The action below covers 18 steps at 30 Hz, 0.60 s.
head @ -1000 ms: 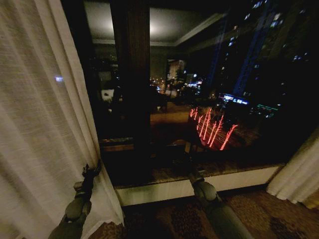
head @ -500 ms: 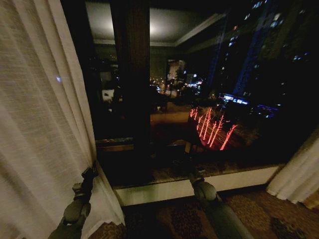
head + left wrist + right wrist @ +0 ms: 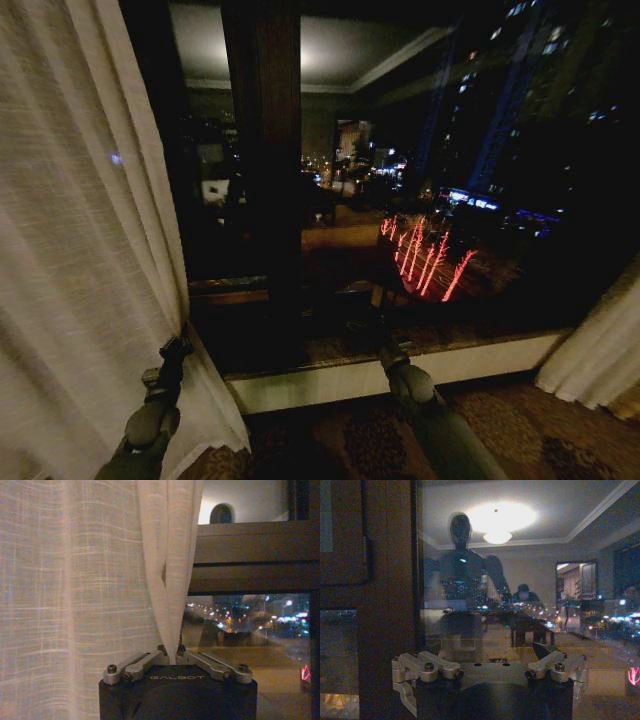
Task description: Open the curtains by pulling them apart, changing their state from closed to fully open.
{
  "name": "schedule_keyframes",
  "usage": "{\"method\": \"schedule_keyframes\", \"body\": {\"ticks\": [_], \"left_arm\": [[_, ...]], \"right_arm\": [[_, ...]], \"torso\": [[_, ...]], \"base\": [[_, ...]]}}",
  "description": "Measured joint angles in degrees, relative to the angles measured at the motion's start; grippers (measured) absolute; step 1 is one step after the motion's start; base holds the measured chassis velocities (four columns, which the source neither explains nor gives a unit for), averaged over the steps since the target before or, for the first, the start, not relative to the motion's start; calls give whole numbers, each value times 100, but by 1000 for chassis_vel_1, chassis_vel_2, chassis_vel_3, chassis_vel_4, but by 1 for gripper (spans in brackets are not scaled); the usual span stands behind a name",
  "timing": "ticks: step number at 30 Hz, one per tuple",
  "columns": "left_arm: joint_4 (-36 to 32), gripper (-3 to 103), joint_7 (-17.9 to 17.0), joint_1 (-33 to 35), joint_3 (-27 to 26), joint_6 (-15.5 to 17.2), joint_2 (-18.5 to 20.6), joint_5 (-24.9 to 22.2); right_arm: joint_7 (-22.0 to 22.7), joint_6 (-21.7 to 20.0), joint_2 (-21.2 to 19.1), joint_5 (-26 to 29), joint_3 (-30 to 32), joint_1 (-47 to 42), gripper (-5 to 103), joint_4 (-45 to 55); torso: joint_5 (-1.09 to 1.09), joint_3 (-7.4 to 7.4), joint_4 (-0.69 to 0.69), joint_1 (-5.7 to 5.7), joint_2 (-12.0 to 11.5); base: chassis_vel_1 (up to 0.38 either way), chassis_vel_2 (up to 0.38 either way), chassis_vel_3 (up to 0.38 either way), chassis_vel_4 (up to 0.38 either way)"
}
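The left curtain (image 3: 80, 250) is a sheer cream panel bunched at the left side of the window. My left gripper (image 3: 176, 349) holds its inner edge low down. In the left wrist view the fingers (image 3: 150, 658) are pinched together on a narrow fold of the curtain (image 3: 170, 580). The right curtain (image 3: 600, 350) hangs gathered at the far right. My right gripper (image 3: 385, 350) is in front of the dark glass at the middle, apart from both panels. In the right wrist view the right gripper (image 3: 490, 667) is open, its fingers (image 3: 427, 667) spread wide with nothing between them.
A dark wooden window post (image 3: 262, 150) stands just right of the left panel. A pale window sill (image 3: 470, 362) runs below the glass, with patterned carpet (image 3: 520, 430) under it. The glass (image 3: 485, 580) reflects the robot and a ceiling lamp.
My left gripper has shifted a little to the left and down, drawing the curtain's inner edge with it. The right arm has stayed still.
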Motion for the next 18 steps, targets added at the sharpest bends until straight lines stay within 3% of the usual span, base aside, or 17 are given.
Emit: {"method": "schedule_keyframes", "body": {"ticks": [10,18], "left_arm": [[-1,0,-21,27,-27,-9,-27,10],[-39,0,-50,124,-54,-56,-105,75]], "right_arm": [[0,0,0,0,0,0,100,0],[0,0,0,0,0,0,100,0]], "torso": [[0,0,-1,0,0],[-1,0,1,1,0]], "base": [[149,130,-146,-145],[290,272,-313,-250]]}}
